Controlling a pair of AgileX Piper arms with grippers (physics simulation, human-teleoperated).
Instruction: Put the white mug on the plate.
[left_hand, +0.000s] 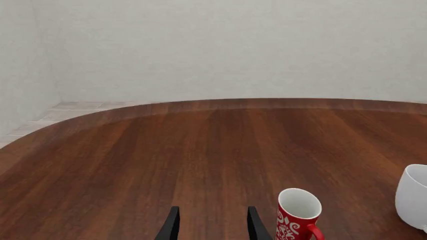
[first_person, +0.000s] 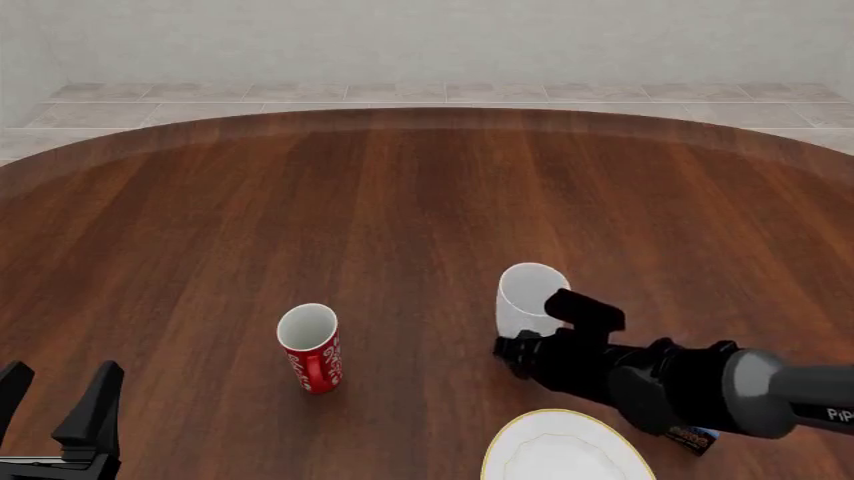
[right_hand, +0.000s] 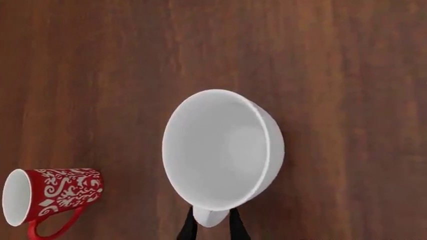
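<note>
While the right gripper (right_hand: 211, 222) pinches the white mug (first_person: 529, 297) by its handle, probably for lifting | mug upright on table, plate (first_person: 561, 450) at its 6 o'clock | left gripper (first_person: 56, 402) spread, idle

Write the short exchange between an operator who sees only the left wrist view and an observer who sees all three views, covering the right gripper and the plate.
Operator: I see only an edge of the white mug. Is the right gripper on it?
Observer: Yes. In the right wrist view its fingers sit against either side of the mug's handle.
Operator: Where is the plate?
Observer: In the front view it lies nearer than the mug, at the picture's bottom edge, partly cut off by it.
</note>
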